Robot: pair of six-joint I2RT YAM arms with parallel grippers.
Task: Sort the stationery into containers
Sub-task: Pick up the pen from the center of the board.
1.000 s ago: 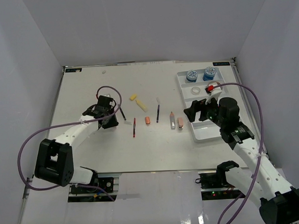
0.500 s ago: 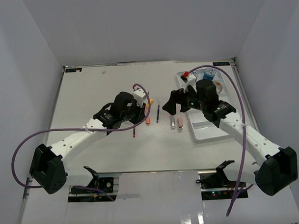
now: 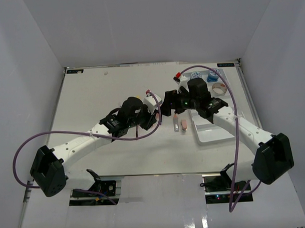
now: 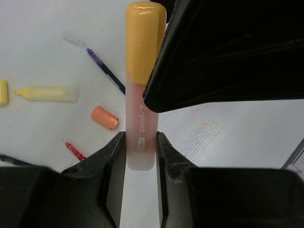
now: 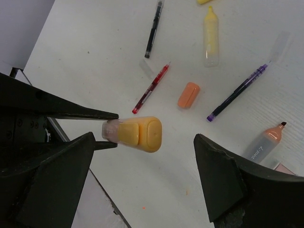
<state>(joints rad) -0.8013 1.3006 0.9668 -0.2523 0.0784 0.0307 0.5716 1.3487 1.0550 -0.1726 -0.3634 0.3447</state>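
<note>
Clamping highlighter [image 4: 141, 90], left gripper [image 4: 141, 145] (arm outstretched); right gripper [image 5: 142, 161] agape opposite.

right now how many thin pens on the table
3: thin red pen left of orange cap, thin purple pen right of it, thin black pen beyond them; others possibly hidden.

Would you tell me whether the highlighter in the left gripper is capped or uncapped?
Capped: a yellow cap covers the free end of the highlighter.

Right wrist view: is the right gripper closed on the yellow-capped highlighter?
No, the right gripper stands wide open, its fingers well apart on either side of the yellow-capped highlighter, not touching it.
</note>
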